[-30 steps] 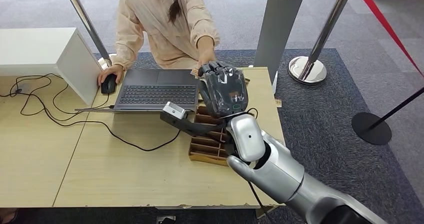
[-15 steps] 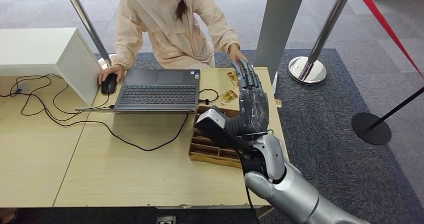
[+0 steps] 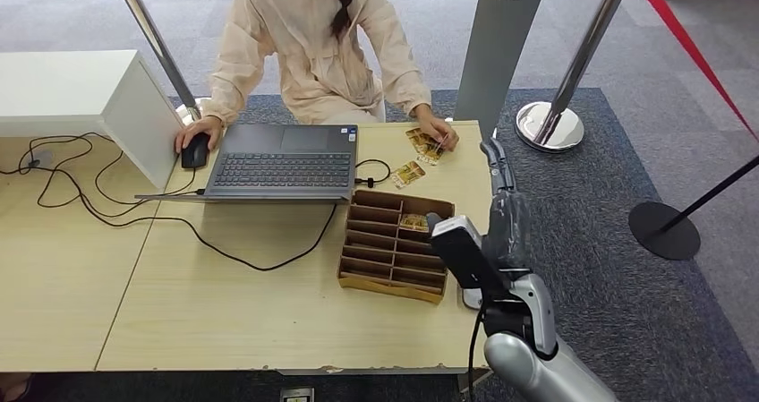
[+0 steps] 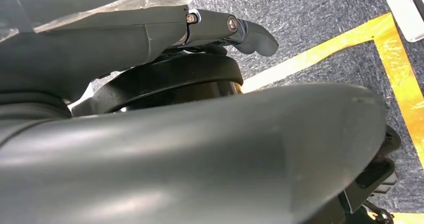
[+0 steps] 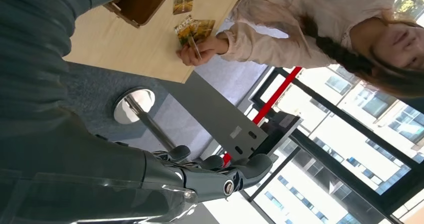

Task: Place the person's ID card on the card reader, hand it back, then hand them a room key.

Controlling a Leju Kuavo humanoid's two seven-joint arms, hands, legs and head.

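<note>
Right hand [image 3: 499, 207]: raised at the table's [image 3: 224, 303] near right edge, fingers straight and apart, holding nothing. Wooden tray [image 3: 394, 245]: one room key [image 3: 413, 221] inside. Beyond it, the person's hand [image 3: 439, 135] grips a card [image 3: 422, 142]; handover appears complete. The left wrist view adds the left hand [image 4: 150, 29] hanging over floor; it is open; whether it holds anything cannot be told

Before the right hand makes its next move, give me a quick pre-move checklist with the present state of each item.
1. Right hand holds nothing: ok, fingers straight.
2. Right hand off the tray: ok, it is beside it at the table edge.
3. Person holds a card: ok, their hand is on cards at the far edge.
4. Cards left in the tray: ok, one shows.
5. Card reader found: cannot tell.
6. Left hand free: cannot tell; it is open over the floor.
</note>
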